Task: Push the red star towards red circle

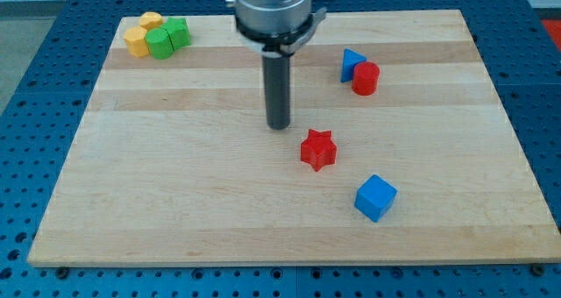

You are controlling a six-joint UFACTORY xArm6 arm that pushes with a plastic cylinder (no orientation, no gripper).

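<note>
Broadly, the wooden board fills most of the view, and my arm comes down from the view's top as a thick dark rod ending at my tip. The tip has nothing to open or close and holds nothing; it stands apart from every block, on bare wood.

The blue cube lies well off toward the view's lower right of my tip. The red star sits just beside my tip, a little toward the view's right and bottom, not touching. The red circle, a short cylinder, stands farther to the view's right and somewhat above my tip's level, touching or nearly touching a blue triangle on its upper-left side. Far to the view's upper left of my tip is a tight cluster: two green blocks and two yellow blocks, shapes hard to make out.

I judge this the approach step: no contact yet. The star must travel toward the view's upper right, so my tip probably needs to get to the star's lower-left side first, then push along the line to the circle.

The wood between star and circle is bare, and all board edges are well away from that path. The cube sits near the star's lower right but off the push line.
</note>
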